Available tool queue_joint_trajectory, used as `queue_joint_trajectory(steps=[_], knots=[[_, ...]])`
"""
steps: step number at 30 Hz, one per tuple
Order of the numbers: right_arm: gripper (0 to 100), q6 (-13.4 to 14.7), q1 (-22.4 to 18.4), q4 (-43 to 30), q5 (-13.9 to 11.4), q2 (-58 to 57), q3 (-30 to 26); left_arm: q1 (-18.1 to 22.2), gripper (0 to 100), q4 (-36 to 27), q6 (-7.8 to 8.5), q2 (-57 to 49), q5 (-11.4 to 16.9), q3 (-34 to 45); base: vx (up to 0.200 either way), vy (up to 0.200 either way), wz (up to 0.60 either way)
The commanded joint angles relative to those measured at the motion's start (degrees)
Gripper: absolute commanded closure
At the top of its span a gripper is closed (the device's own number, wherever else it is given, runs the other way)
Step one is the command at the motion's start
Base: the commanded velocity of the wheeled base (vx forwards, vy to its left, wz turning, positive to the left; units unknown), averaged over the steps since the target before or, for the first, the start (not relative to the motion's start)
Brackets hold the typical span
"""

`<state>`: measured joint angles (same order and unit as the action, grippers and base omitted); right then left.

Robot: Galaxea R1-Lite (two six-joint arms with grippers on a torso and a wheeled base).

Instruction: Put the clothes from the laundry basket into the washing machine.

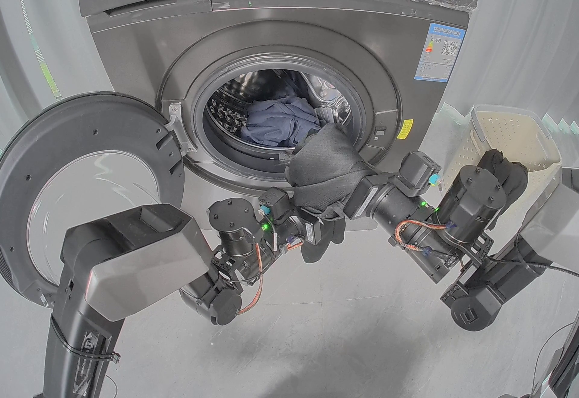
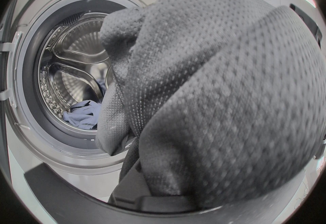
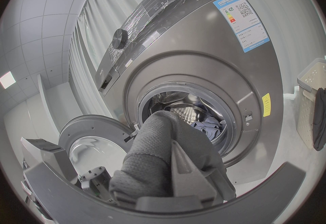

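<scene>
The right gripper (image 3: 168,162) pinches the grey cloth (image 1: 325,167) at the washing machine's (image 1: 386,43) mouth, I cannot tell the left gripper's (image 1: 315,229) grip, and next it needs a push inside.

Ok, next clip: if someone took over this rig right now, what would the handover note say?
Right tool: shut on the grey garment, at the washer opening.
Left tool: under the same garment, just below the opening; its grip is hidden by cloth.
Grey garment: upper end over the opening's lip, the rest hanging outside.
Done: door is open; blue clothes lie in the drum.
Left: push the grey garment in and let go; then probably fetch the dark garment draped over the basket rim.
</scene>
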<state>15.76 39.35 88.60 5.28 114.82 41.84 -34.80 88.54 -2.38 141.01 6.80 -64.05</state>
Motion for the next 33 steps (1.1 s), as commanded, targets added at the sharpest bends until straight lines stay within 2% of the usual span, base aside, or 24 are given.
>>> queue_joint_trajectory(steps=[1, 11, 16, 23, 26, 28, 33], knots=[[100, 0.0, -0.6, 0.0, 0.0, 0.0, 0.0, 0.9, 100, 0.1, -0.35, -4.5, 0.1, 3.1, 0.0, 0.0, 0.0], [100, 0.2, -1.9, -0.1, -0.1, 1.3, -1.0, 2.5, 100, 0.1, -0.7, -18.5, 0.3, 17.9, 0.0, 0.0, 0.0], [100, 0.2, -2.0, -0.1, -0.4, 2.5, -2.6, 3.1, 100, 0.1, -1.23, -23.6, 0.3, 22.5, 0.0, 0.0, 0.0], [100, 0.0, -1.8, -0.1, -0.5, 4.4, -3.6, 3.7, 100, 0.2, -1.14, -27.6, 0.3, 26.3, 0.0, 0.0, 0.0], [100, -0.4, -1.6, 0.0, -0.6, 4.6, -4.1, 3.8, 100, 0.2, -1.14, -29.0, 0.3, 26.4, 0.0, 0.0, 0.0], [100, -1.1, -1.3, 0.0, -0.6, 5.1, -3.9, 3.8, 100, 0.1, -0.52, -30.0, 0.3, 26.5, 0.0, 0.0, 0.0], [100, -1.3, -0.9, 0.3, -0.6, 4.5, -3.7, 3.2, 100, 0.1, -0.79, -30.9, 0.4, 26.9, 0.0, 0.0, 0.0]])
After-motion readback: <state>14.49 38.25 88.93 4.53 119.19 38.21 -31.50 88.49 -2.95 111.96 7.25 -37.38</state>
